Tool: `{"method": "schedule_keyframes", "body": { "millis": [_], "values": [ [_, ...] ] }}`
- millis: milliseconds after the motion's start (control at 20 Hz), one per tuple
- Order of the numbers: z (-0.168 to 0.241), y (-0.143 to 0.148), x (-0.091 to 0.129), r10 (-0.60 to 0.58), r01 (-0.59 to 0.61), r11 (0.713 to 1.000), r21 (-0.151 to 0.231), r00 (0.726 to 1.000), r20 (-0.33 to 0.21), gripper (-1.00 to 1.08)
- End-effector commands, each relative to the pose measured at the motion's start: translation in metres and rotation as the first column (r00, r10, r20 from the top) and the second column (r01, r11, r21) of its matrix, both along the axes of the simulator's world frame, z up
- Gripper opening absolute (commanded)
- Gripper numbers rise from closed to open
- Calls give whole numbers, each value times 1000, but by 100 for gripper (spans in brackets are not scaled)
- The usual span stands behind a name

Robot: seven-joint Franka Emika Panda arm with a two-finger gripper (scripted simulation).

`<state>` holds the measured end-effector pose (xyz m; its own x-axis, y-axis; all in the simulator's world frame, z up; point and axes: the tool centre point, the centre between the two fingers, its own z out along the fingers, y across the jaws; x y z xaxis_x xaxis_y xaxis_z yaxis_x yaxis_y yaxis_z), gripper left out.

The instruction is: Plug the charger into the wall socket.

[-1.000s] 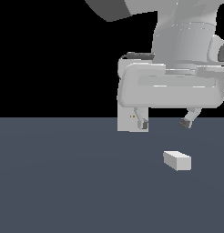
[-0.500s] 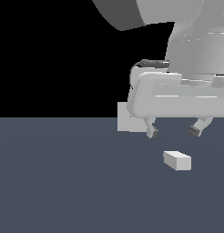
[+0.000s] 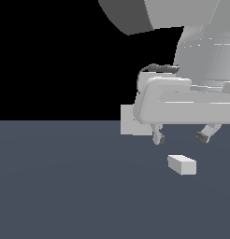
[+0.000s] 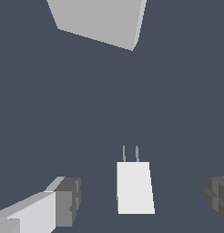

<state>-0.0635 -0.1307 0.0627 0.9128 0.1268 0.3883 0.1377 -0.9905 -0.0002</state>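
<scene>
Charger [image 3: 182, 165]: small white block lying flat on the dark tabletop [image 3: 65, 186], untouched. In the wrist view [image 4: 134, 187] two thin prongs stick out of one short end, pointing toward the plate.
Charger position: below my hand, in the gap between the two fingers but lower than their tips; nothing touches it.
Hand [image 3: 180, 137]: mine, hanging above the tabletop, fingers spread wide apart and holding nothing. Each dark fingertip [image 3: 158, 138] sits above the block, one to either side of it in the wrist view.
Wall socket [image 3: 128, 122]: flat pale square plate standing upright on the tabletop, to the exterior view's left of the block and well apart from it. My hand's body covers much of it in the exterior view; a faint yellowish speck shows near the covered edge.
Wall socket, wrist view [image 4: 98, 19]: pale slab beyond the prong end of the block, bare tabletop between them.
Tabletop: plain dark blue-grey surface.
</scene>
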Motion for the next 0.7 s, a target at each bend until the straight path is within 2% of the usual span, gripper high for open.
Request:
{"method": "schedule_keyframes", "body": {
  "millis": [0,650],
  "values": [
    [-2,0,0,0,0,1000,0,1000,0,100],
    [-47,0,-1,3,-3,1000,-1,1000,0,100]
  ]
}}
